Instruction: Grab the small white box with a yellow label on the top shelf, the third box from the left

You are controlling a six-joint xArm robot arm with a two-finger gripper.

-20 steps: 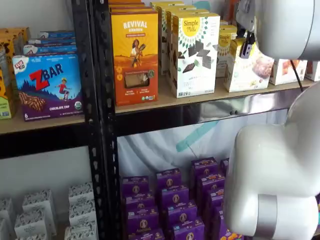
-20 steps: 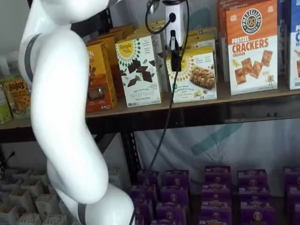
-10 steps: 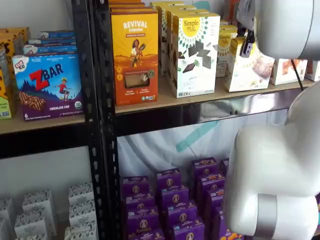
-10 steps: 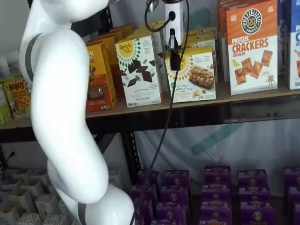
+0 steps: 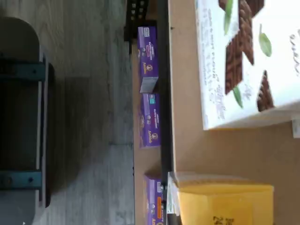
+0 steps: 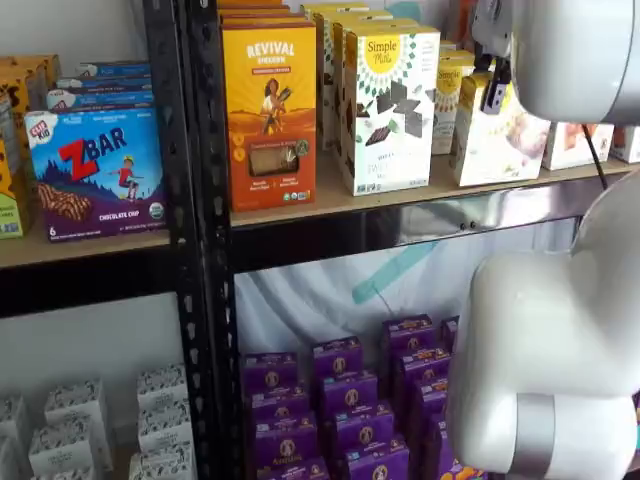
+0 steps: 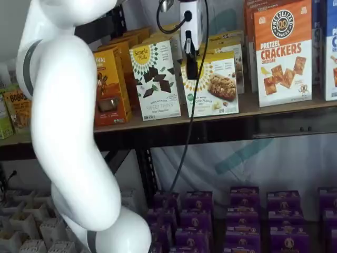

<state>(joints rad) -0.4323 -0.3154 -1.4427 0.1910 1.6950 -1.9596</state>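
Note:
The small white box (image 7: 217, 87) with its yellow top band and cookie picture shows in both shelf views, tilted, with its lower edge just off the top shelf (image 7: 274, 108). My gripper (image 7: 191, 67) hangs from above with its black fingers closed on the box's upper left part. Seen from the other side, the gripper (image 6: 493, 97) is mostly hidden behind the white arm, against the same box (image 6: 500, 140) above the shelf board (image 6: 330, 200). In the wrist view the fingers can't be made out, but this box's yellow top shows at the bottom edge.
A taller white Simple Mills box (image 7: 156, 79) with dark chocolate squares stands just left of the held box, and an orange box (image 7: 111, 87) beyond it. An orange-and-white crackers box (image 7: 283, 52) stands to the right. More yellow-topped boxes sit behind. Purple boxes (image 7: 242, 211) fill the level below.
The gripper and the small white box have shifted a little left together, and the box has tipped and risen slightly off the shelf board.

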